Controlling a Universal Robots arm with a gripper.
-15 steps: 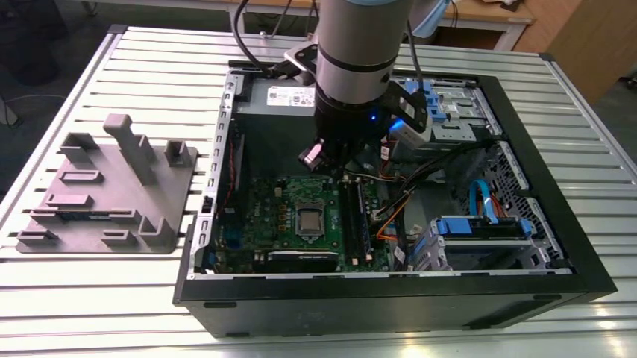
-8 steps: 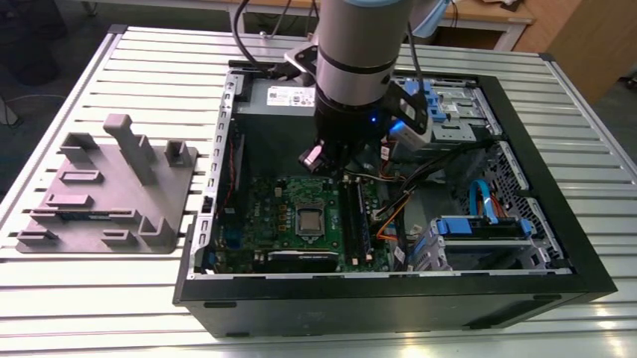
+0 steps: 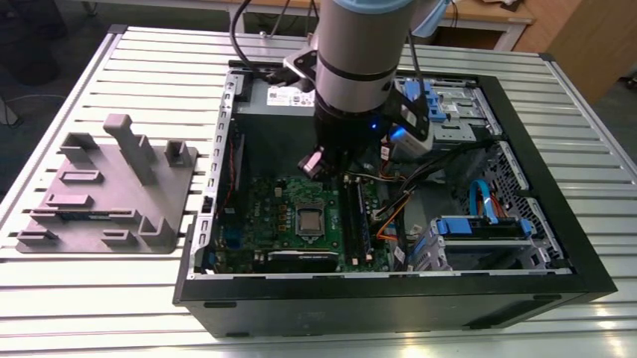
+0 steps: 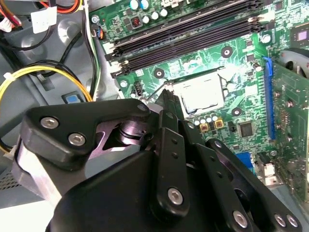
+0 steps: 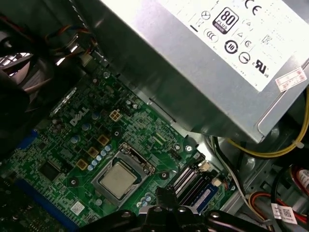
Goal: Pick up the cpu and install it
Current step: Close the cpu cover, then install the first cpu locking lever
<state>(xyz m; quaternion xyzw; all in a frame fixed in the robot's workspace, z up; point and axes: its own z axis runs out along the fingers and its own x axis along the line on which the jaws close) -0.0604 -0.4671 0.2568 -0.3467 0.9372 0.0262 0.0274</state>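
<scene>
Silvery-beige cpu (image 3: 309,220) flat in its socket (image 5: 98,185), lower centre of the exterior view, apparently seated; claw (image 4: 166,95) pressed together, empty, poised just above.

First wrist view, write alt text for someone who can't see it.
The cpu, a small silvery square, lies in its socket on a green motherboard. The black pincer hangs close beside it, near the memory slots. A silver power supply with a printed label sits along the board's edge.
</scene>
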